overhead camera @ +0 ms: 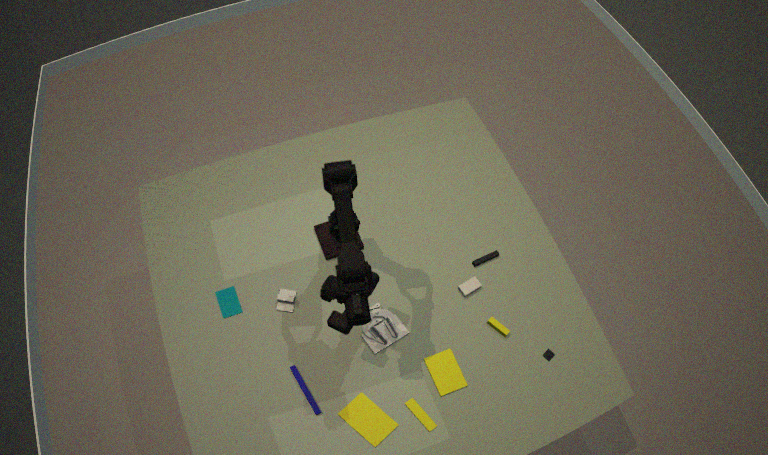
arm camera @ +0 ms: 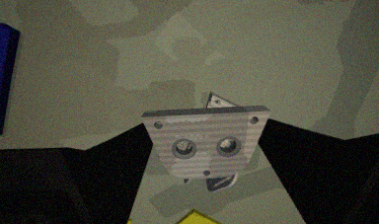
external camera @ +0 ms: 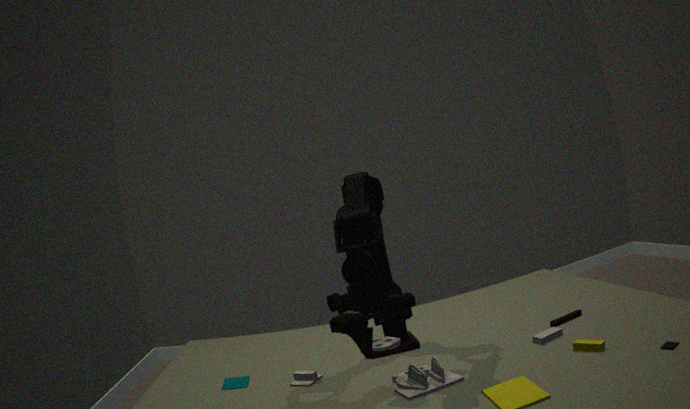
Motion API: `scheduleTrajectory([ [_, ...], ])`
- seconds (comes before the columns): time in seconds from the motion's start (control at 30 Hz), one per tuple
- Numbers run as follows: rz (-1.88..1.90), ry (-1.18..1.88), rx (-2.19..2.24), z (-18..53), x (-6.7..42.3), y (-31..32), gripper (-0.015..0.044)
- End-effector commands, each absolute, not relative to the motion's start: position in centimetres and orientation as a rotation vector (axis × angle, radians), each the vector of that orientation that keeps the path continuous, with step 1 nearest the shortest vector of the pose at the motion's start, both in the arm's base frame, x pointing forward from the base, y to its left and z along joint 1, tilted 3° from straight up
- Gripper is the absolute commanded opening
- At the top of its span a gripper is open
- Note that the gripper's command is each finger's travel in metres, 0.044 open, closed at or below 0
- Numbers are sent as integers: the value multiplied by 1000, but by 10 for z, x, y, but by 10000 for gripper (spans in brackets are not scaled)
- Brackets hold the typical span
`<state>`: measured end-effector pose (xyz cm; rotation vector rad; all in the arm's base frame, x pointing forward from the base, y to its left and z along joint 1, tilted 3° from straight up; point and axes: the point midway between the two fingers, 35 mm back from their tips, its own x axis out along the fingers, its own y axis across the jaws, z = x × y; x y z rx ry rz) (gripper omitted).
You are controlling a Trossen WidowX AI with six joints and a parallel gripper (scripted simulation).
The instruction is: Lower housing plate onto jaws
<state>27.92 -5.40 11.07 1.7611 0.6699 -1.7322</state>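
The housing plate (arm camera: 206,160) (external camera: 386,342) is light grey with two large holes and three small ones. My gripper (arm camera: 202,122) is shut on its two side edges and holds it in the air. In the top view the arm hides the plate. The grey base plate (overhead camera: 399,329) (external camera: 449,379) lies on the table with two upright dark-striped jaws (overhead camera: 377,333) (external camera: 417,377) on it. Its corner (arm camera: 217,102) and part of a jaw (arm camera: 220,183) show past the held plate in the wrist view; the rest is hidden behind it.
A blue bar (overhead camera: 305,389) (arm camera: 6,76), yellow plates (overhead camera: 446,372) (overhead camera: 368,419) and a yellow bar (overhead camera: 420,414) lie nearby. A stepped white piece (overhead camera: 287,300) and a teal plate (overhead camera: 228,302) lie left. A white block (overhead camera: 469,286) and black bar (overhead camera: 485,258) lie right.
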Motion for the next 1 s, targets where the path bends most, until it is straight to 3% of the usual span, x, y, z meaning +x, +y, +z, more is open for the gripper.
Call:
scheduleTrajectory([
  [0.0,-1779,610,1805,110,281,-47,351],
  [0.97,-2023,238,2077,109,285,1,351],
])
